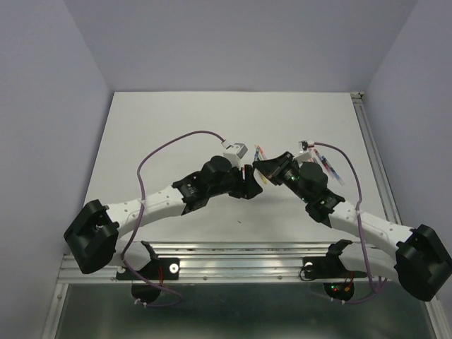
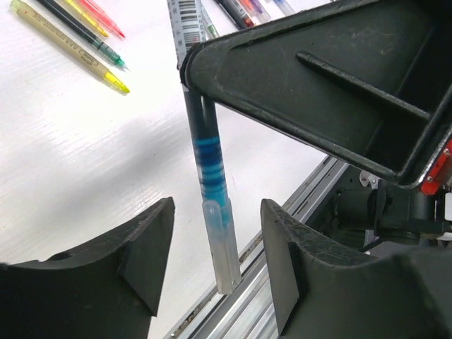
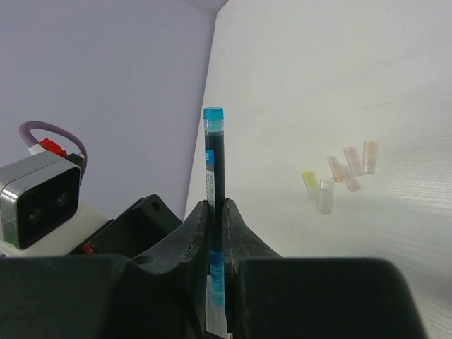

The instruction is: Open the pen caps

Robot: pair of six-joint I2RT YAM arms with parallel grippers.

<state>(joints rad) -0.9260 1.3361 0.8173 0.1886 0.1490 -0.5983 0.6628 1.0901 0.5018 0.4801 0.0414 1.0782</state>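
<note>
My right gripper (image 3: pixel 215 206) is shut on a blue pen (image 3: pixel 214 159) and holds it above the table. In the left wrist view the right gripper (image 2: pixel 318 85) clamps the pen's barrel (image 2: pixel 210 159). The pen's pale translucent cap (image 2: pixel 222 247) is still on its tip and hangs between my left gripper's open fingers (image 2: pixel 150 247), touching neither. My left gripper (image 2: pixel 215 258) is open. In the top view the two grippers meet at mid-table, left (image 1: pixel 247 180) and right (image 1: pixel 263 169). Several loose pale caps (image 3: pixel 339 176) lie on the table.
Other coloured pens lie on the white table in the left wrist view (image 2: pixel 70 32) and near the right arm in the top view (image 1: pixel 330 168). The table's metal front rail (image 2: pixel 282 212) runs below the grippers. Purple cables loop over both arms.
</note>
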